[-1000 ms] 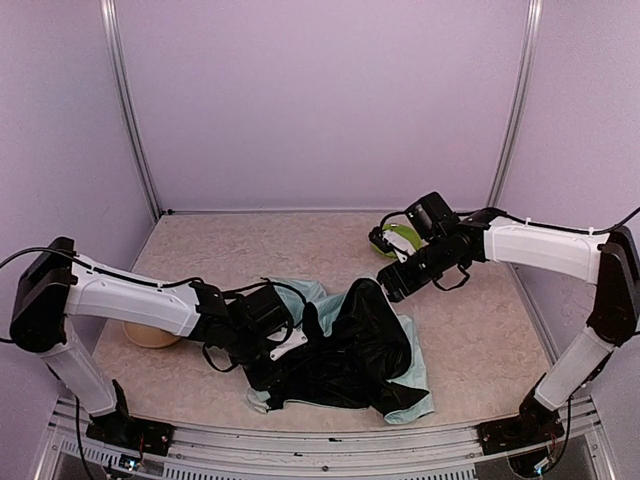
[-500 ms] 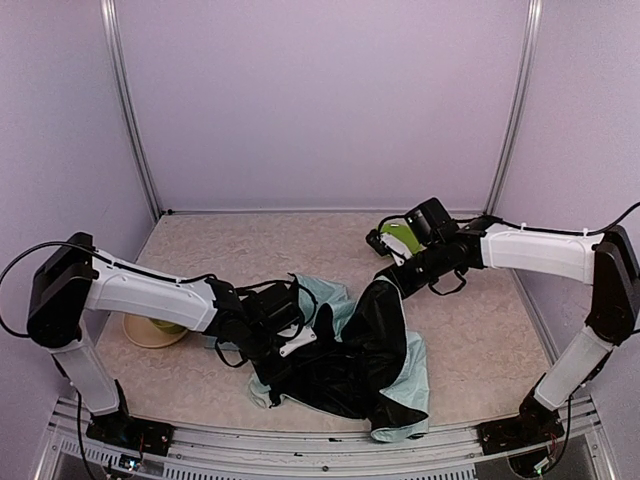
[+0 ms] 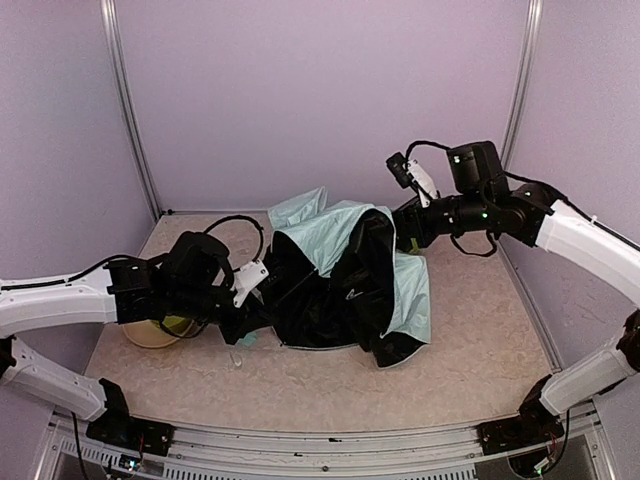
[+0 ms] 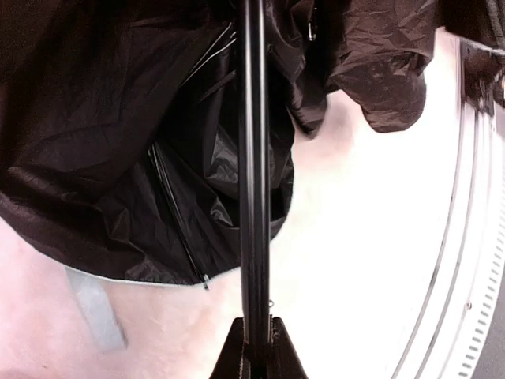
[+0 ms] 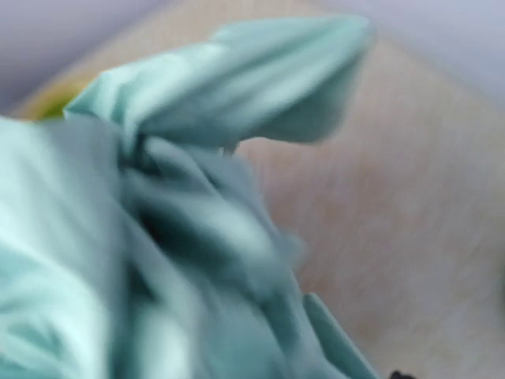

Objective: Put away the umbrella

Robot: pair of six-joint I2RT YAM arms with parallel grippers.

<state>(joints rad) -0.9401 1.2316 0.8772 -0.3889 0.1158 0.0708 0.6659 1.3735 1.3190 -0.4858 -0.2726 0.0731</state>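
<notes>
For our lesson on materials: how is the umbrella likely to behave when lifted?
The cloth of the umbrella is probably floppy: it hangs in loose folds below the right gripper. The shaft looks stiff, running straight from the left gripper. It seems light, since the left gripper holds it up by the shaft.

Thin black shaft (image 4: 252,158) of the umbrella (image 4: 158,110) clamped in the left gripper (image 4: 252,343); black lining (image 4: 87,197) spreads left of the shaft, a metal rail (image 4: 465,237) far right.
</notes>
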